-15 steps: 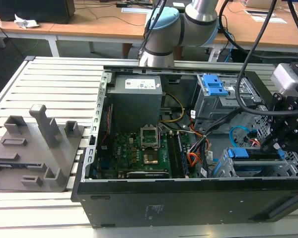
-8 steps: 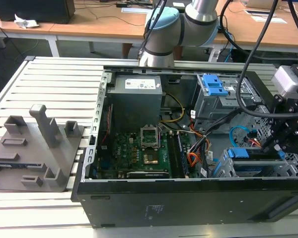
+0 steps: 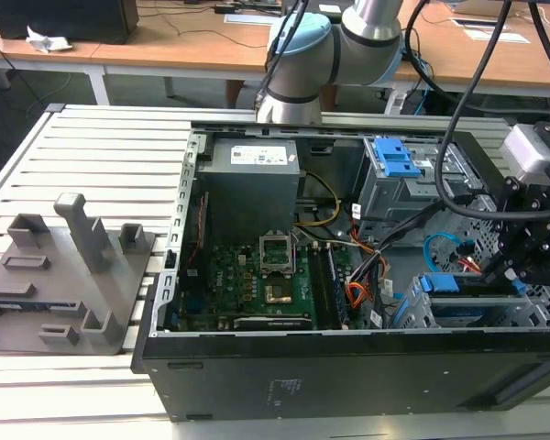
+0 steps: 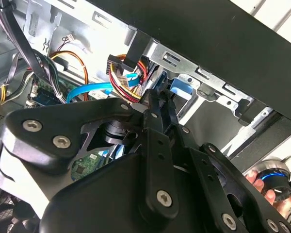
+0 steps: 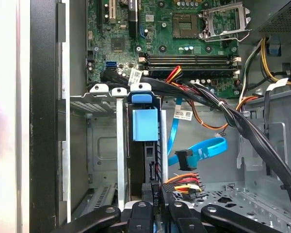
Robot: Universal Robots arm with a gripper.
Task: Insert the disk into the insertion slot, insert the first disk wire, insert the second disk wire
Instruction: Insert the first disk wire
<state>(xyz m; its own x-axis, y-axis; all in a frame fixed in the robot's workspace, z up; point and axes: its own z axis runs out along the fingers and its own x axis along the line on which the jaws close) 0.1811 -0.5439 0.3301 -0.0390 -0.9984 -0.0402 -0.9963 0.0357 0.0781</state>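
Note:
The disk (image 3: 454, 286) stands on edge inside the insertion slot (image 3: 481, 316), its blue carrier (image 5: 145, 124) between the grey cage walls (image 5: 102, 141). My gripper (image 3: 500, 273) hangs right over the disk's rear end. In both wrist views its fingers (image 5: 141, 213) are close together on the small dark plug of the first disk wire (image 5: 184, 182), red and orange strands trailing from it. The gripper (image 4: 154, 101) holds that plug against the disk's back edge. The second disk wire (image 5: 199, 150), flat and light blue, lies loose beside it, its dark plug (image 5: 184, 159) free.
A taller grey cage with a blue latch (image 3: 394, 165) stands behind. A thick black cable bundle (image 5: 242, 126) crosses the bay. The motherboard (image 3: 266, 275) and power supply (image 3: 252, 179) fill the case's left. A grey fixture (image 3: 64, 275) lies outside. A hand (image 4: 266, 191) shows beyond the case.

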